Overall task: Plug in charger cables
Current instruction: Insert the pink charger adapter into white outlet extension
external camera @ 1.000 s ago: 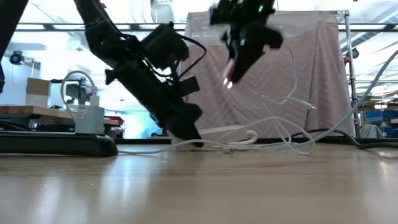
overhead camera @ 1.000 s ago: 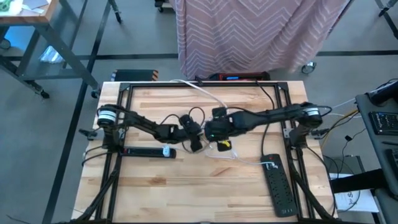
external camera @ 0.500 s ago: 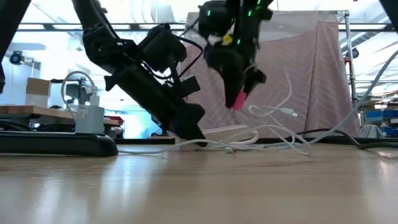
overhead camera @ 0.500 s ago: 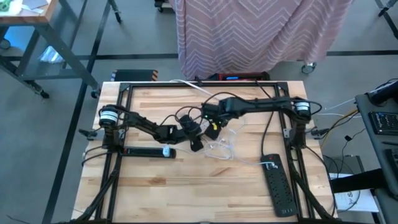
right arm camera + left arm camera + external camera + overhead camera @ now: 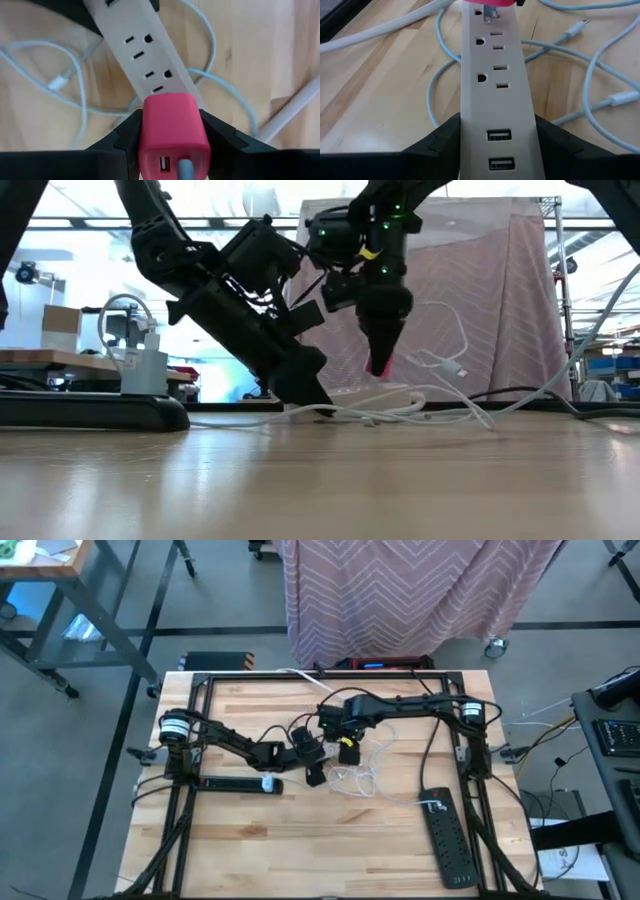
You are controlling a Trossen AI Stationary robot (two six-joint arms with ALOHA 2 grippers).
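A white power strip point(image 5: 495, 95) lies on the wood table among loose white charger cables point(image 5: 358, 780). My left gripper point(image 5: 495, 145) is shut on the strip at its USB end, low at the table's middle point(image 5: 315, 773). My right gripper point(image 5: 172, 150) is shut on a red-pink plug block point(image 5: 172, 125) with a white cord in its back. It hangs nose down point(image 5: 380, 350) over the strip's far outlets. The block's metal prongs point(image 5: 490, 12) stand at the last outlet; whether they are in the slots does not show. My left gripper pinches the white strip's two long sides point(image 5: 466, 135) between its fingers, beside the USB ports. The fingers lie across the strip, slanting down from the table's left. The strip rests flat on the table. My right gripper pinches the red-pink block's two opposite sides point(image 5: 145, 130) between its fingers point(image 5: 122, 137). It comes from above and points down. The block hangs upright, prongs down, over the strip's end.
A black power strip point(image 5: 238, 783) lies near the left arm's base and another point(image 5: 450, 838) at the near right. Loose white cords and connectors point(image 5: 620, 97) lie beside the white strip. A thick white cord point(image 5: 380, 32) runs off its far end.
My right gripper has gone toward the table's left and far edge and down to the white strip, tipping until it points down, still shut on the red-pink block. The block's trailing cord has swung along with it. The left gripper and the strip have stayed in place.
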